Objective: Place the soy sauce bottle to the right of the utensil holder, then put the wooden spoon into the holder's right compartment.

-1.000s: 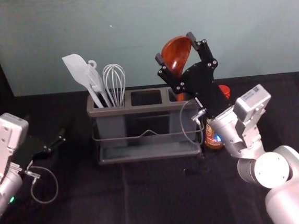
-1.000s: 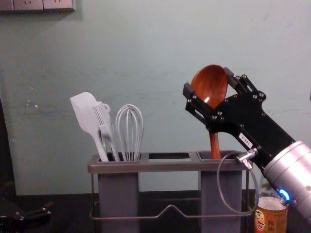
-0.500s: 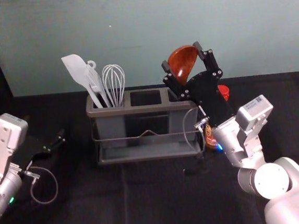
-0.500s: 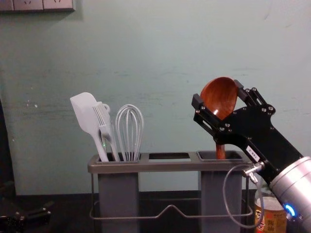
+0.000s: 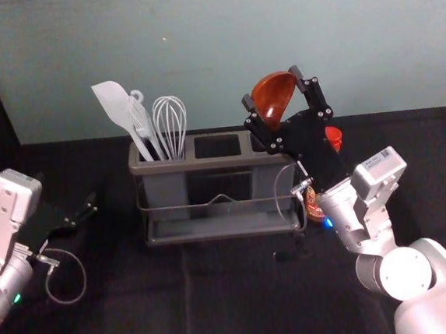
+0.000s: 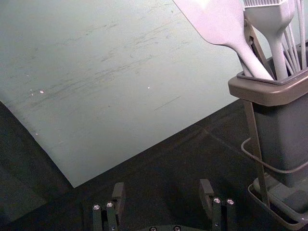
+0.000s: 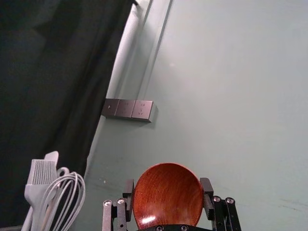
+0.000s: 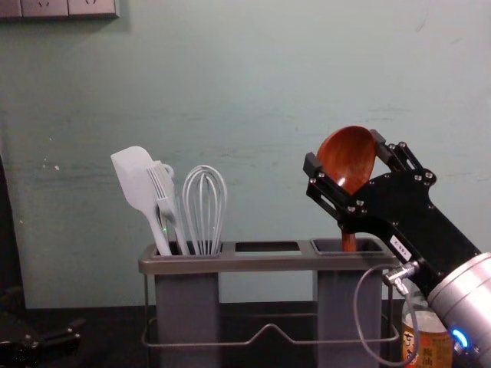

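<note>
Lit softly and evenly across the pale wall (image 5: 383, 36), but dim, near black over the desk (image 5: 236, 314). In the head view, brightest at 4 o'clock, almost washed out on the casing of the right arm (image 5: 444, 288); bright too at 9 o'clock, on the left arm (image 5: 12, 195). Glowing small at 8 o'clock there, green light (image 5: 17, 297); in the chest view, at 4 o'clock, blue light (image 8: 459, 338). Between 10 and 11 o'clock, faint shadow beneath the wall sockets (image 8: 57, 7), suggesting light from above. White glare on the polished wooden spoon (image 7: 166, 192) and strong highlight on the spatula (image 6: 216, 19) in the wrist views.
</note>
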